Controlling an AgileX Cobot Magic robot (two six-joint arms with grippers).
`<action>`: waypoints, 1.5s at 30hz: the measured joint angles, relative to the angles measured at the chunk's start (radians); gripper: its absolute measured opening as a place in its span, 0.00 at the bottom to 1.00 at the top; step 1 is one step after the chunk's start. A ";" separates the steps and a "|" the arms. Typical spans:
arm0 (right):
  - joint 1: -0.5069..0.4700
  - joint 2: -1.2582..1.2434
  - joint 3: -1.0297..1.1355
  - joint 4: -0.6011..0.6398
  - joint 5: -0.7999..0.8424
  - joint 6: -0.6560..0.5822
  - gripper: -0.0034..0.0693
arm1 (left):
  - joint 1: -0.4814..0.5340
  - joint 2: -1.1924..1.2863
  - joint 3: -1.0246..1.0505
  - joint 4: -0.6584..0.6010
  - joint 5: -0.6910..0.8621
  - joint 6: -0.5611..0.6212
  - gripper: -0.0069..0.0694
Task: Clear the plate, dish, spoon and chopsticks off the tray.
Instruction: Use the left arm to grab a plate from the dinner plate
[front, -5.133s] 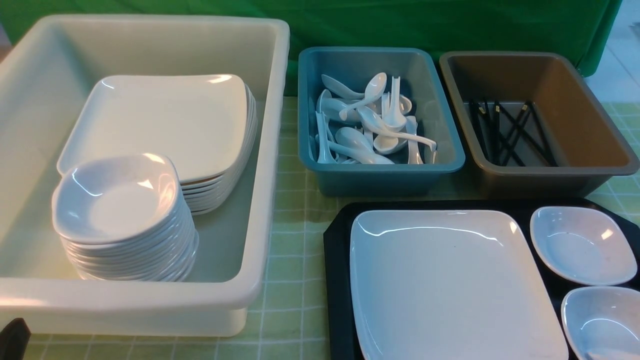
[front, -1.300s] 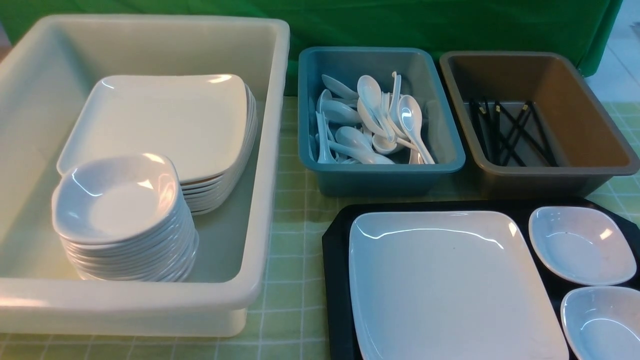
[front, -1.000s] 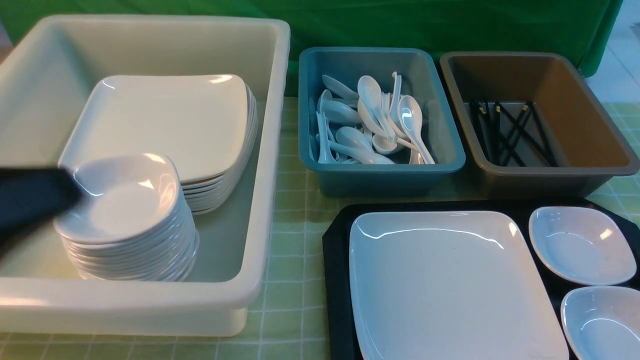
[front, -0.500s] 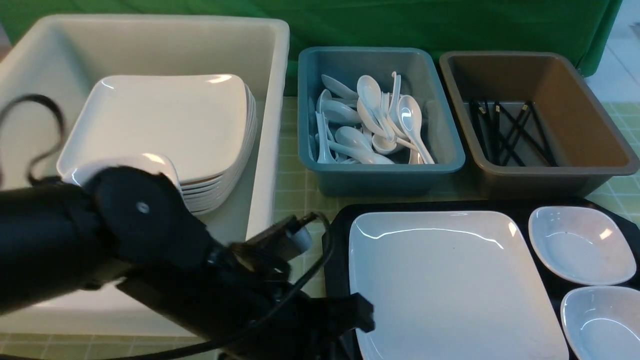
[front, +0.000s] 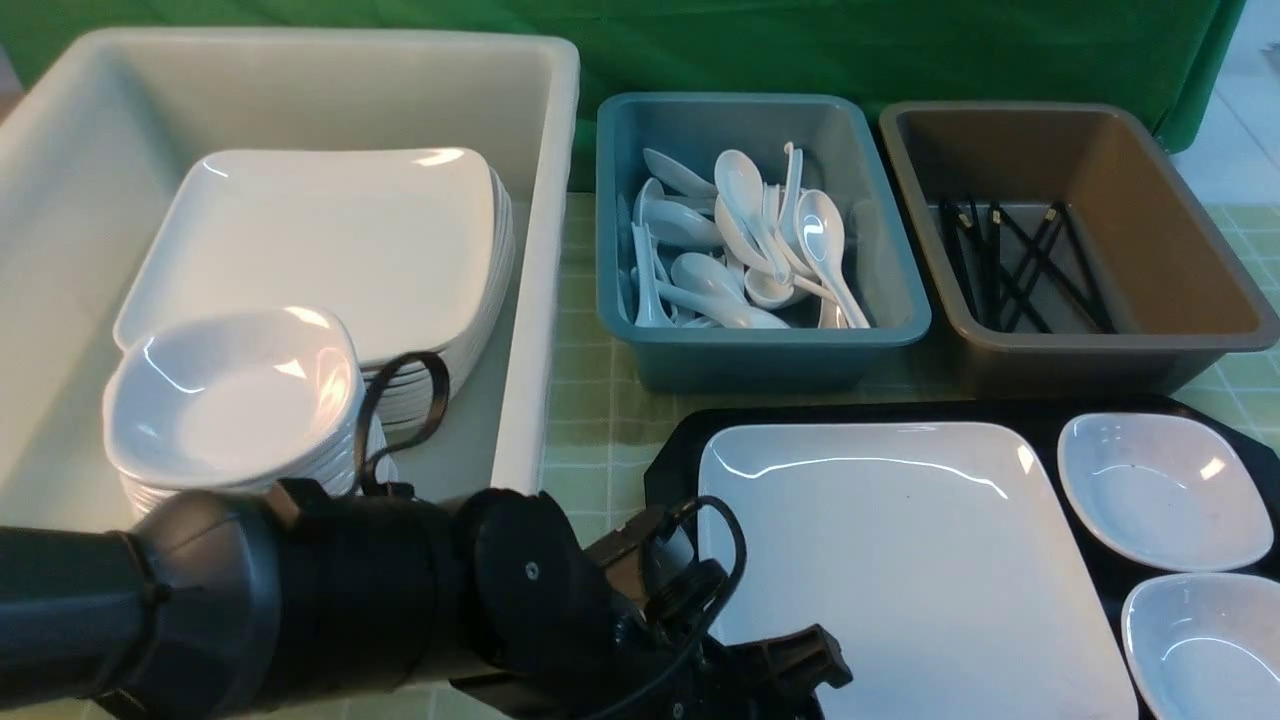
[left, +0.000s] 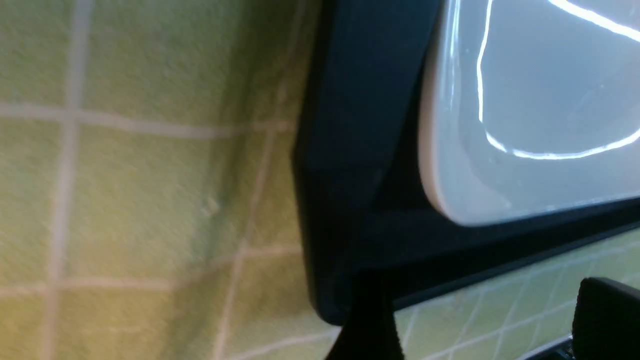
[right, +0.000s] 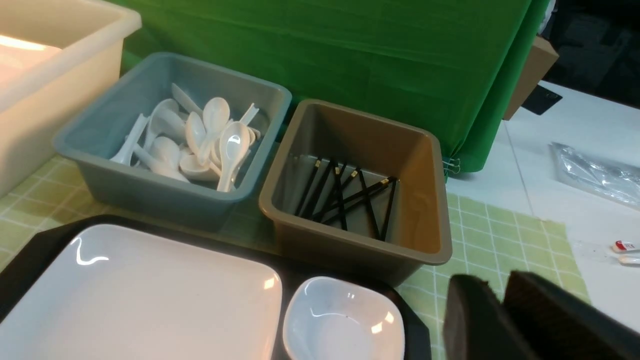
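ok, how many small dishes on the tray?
2: far dish at the tray's right side, near dish just in front of it, cut off by the frame. More may lie out of view.

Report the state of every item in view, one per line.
tray, holding the plate and two small dishes.
plate, flat, empty, ungripped.
small dishes, upright, empty.
blue bin, holding loose spoons.
brown bin, holding chopsticks.
cream tub, holding a plate stack and a dish stack.
left gripper, open, empty, by the tray corner.
right gripper, shut, empty.
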 joint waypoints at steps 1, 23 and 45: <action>0.000 0.000 0.000 0.000 0.000 0.000 0.18 | -0.001 0.000 0.000 -0.001 -0.002 0.000 0.71; 0.000 0.000 0.000 0.000 0.001 0.000 0.22 | -0.103 0.087 -0.142 0.222 -0.003 -0.393 0.60; 0.084 0.000 0.000 0.001 0.008 0.003 0.22 | -0.104 0.182 -0.144 0.192 -0.188 -0.524 0.66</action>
